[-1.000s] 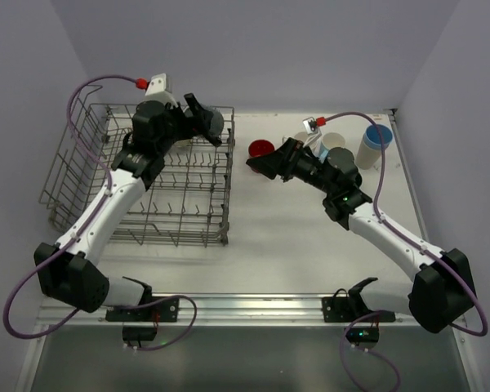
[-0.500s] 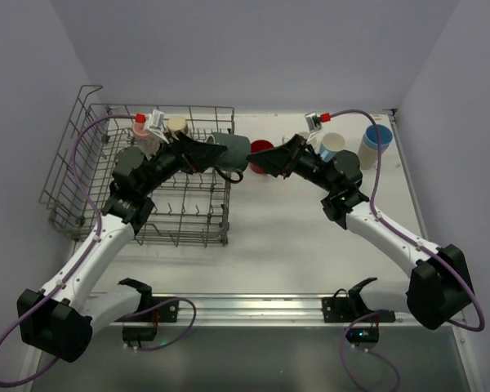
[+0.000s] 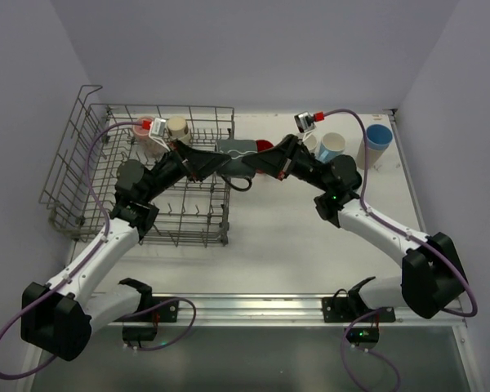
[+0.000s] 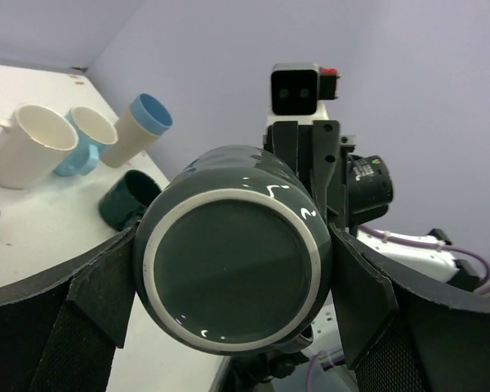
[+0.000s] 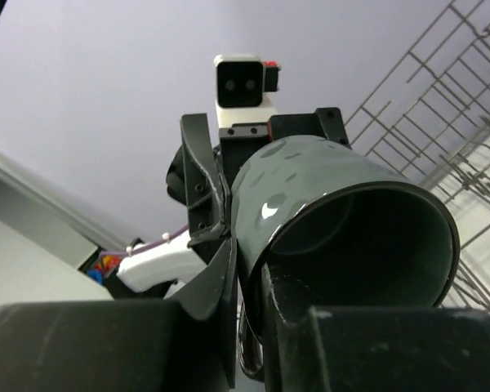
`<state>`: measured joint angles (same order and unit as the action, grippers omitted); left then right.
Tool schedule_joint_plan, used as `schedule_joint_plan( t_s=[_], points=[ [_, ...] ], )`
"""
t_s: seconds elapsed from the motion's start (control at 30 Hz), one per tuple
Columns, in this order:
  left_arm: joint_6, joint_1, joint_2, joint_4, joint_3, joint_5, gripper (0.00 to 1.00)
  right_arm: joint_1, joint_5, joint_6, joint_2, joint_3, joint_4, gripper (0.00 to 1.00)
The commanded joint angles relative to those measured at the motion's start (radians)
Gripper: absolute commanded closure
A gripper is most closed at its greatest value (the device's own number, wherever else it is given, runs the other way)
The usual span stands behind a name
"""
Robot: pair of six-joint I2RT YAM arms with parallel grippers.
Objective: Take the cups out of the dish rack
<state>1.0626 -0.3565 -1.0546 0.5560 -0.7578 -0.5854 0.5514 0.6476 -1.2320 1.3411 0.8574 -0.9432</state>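
Overhead view, left to right. One dish rack (image 3: 65, 181) occupied the left half of the frame: grey metal wire, rectangular, with rows of upright tines and a raised wire end at its left. Two cups stood at its upper edge, side by side: one pink cup (image 3: 142, 129) and one cream cup (image 3: 178, 125), both round and smooth.

At upper centre, just off the rack's right edge and above the table (image 3: 294, 237), one dark grey mug (image 3: 241, 157) was held on its side between the two arms. It was glossy and cylindrical, with a pale unglazed ring around its flat base. The left gripper (image 3: 220, 162) held it by the body, jaws spread wide, black pads (image 4: 98, 286) pressed to opposite sides and the base facing that wrist. The right gripper (image 3: 263, 165) met it from the other end. In the right wrist view its fingers (image 5: 216, 286) stood narrow, pinching the mug's wall at the open mouth.

One red cup (image 3: 265, 145) showed partly behind the mug.

Four more cups stood on the white table at upper right, close together. They were one cream mug (image 4: 28, 147) with a handle, one light blue mug (image 4: 88, 135), one tall cream tumbler (image 4: 143, 122) with a blue interior, and one dark teal cup (image 4: 124, 200).
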Motion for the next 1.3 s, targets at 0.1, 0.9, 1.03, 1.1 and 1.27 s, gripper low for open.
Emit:
schedule_joint_plan(
  t_s=[0.1, 0.9, 1.03, 1.1, 1.27],
  points=[
    [0.004, -0.025, 0.054, 0.131, -0.009, 0.033, 0.25, 0.008, -0.034, -0.02, -0.025, -0.041, -0.134, 1.0],
    [-0.519, -0.025, 0.212, -0.638, -0.241, 0.367, 0.0, -0.013, -0.349, 0.716, -0.396, 0.071, 0.995, 1.0],
    [-0.636, -0.025, 0.24, -0.743, -0.206, 0.484, 0.0, -0.034, -0.578, 0.865, -0.363, 0.104, 1.205, 1.0],
    [-0.665, -0.025, 0.246, -0.784, -0.192, 0.509, 0.0, -0.045, -0.646, 0.92, -0.286, 0.13, 1.268, 1.0],
    [-0.774, -0.025, 0.252, -0.869, -0.192, 0.585, 0.0, -0.054, -0.827, 1.003, -0.079, 0.201, 1.294, 1.0]
  ],
)
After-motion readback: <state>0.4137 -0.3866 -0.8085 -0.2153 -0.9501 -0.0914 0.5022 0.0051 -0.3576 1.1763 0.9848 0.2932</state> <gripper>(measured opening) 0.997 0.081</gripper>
